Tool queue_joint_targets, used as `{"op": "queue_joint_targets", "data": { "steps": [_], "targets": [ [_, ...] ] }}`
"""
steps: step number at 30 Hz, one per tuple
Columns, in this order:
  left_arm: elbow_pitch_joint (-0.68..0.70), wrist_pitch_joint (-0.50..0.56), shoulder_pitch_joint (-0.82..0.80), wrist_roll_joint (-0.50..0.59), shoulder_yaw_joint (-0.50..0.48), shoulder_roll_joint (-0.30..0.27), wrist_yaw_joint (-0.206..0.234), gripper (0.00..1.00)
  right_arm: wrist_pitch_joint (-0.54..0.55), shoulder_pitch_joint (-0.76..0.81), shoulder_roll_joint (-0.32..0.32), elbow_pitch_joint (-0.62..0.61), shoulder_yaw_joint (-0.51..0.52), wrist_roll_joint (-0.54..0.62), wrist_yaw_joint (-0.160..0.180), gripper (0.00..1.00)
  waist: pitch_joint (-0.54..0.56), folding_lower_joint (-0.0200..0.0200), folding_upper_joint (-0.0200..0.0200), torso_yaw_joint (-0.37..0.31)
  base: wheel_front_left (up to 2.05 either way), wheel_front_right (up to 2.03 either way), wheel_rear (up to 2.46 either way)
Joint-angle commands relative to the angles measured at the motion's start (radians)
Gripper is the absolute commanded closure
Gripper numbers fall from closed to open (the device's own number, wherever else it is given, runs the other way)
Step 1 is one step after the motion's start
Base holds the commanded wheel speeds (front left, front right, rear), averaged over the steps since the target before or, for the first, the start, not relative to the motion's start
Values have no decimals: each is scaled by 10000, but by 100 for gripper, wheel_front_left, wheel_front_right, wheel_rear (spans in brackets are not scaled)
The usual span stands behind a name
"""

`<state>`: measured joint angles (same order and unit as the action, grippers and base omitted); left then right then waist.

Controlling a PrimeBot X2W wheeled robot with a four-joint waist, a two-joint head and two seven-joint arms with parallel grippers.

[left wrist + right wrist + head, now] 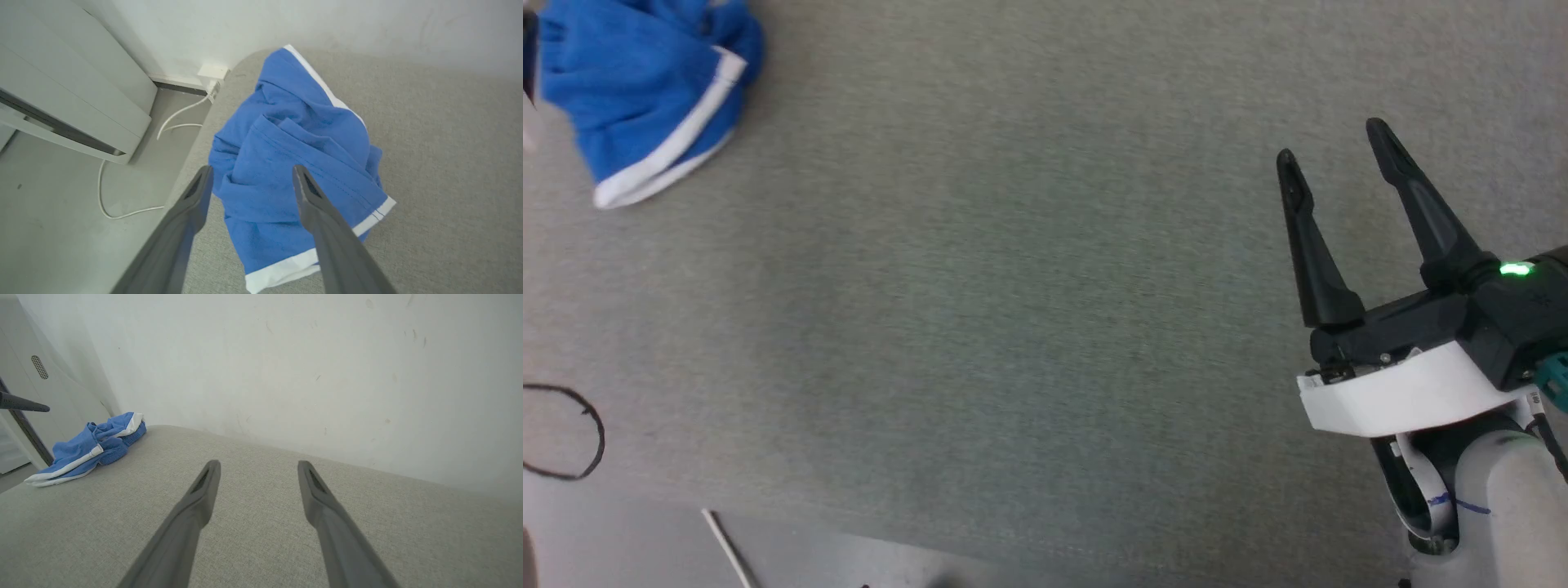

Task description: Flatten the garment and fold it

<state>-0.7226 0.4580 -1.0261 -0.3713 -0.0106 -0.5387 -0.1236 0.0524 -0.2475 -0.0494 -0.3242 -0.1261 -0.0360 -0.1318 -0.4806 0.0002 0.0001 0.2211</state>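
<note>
The garment (645, 90) is a crumpled heap of bright blue shorts with white trim bands, lying at the far left corner of the grey padded surface (1013, 286). In the left wrist view my left gripper (253, 169) hovers open just above the garment (294, 163), a finger on either side of a raised fold, nothing held. One of its fingertips (24, 404) juts in above the garment (81, 451) in the right wrist view. My right gripper (1335, 151) stands open and empty far to the right, over bare surface (261, 539).
A white wall (286, 355) runs along the far edge of the surface. Beyond the left edge are grey floor (49, 228), a white cabinet (61, 90) and a white cable (122, 212). A black cable loop (572, 433) and a thin white rod (727, 547) lie near the front edge.
</note>
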Motion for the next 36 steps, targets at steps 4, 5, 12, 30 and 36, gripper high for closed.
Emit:
{"op": "queue_joint_targets", "data": {
  "steps": [4, 5, 12, 30, 36],
  "targets": [
    [60, 1485, 294, -1472, 578, -642, -68, 0, 31, -131, -8, -166, -57, 144, 11, 0, -1034, -2, -1, -1155, 0, 0, 0],
    [35, 1791, 417, -1690, 637, -783, -68, 0, 25, -131, -8, -197, -79, 159, 11, 0, -1097, -2, -1, -1230, 0, 0, 0],
    [-359, 3086, 993, -2463, 478, -1126, -3, 0, 70, -126, -8, -355, -213, 158, 11, 0, -1395, -2, -1, -1607, 0, 0, 0],
    [821, 2200, 1818, -1871, 626, -1385, 852, 100, -11, -113, -8, -245, -119, 32, 11, 0, -640, -2, -1, -1647, 0, 0, 0],
    [913, -394, 1487, -722, 993, -1630, 1000, 100, -490, 108, -8, 323, 310, -420, 11, 0, 635, -2, -1, -1478, 0, 0, 0]
  ]
}}
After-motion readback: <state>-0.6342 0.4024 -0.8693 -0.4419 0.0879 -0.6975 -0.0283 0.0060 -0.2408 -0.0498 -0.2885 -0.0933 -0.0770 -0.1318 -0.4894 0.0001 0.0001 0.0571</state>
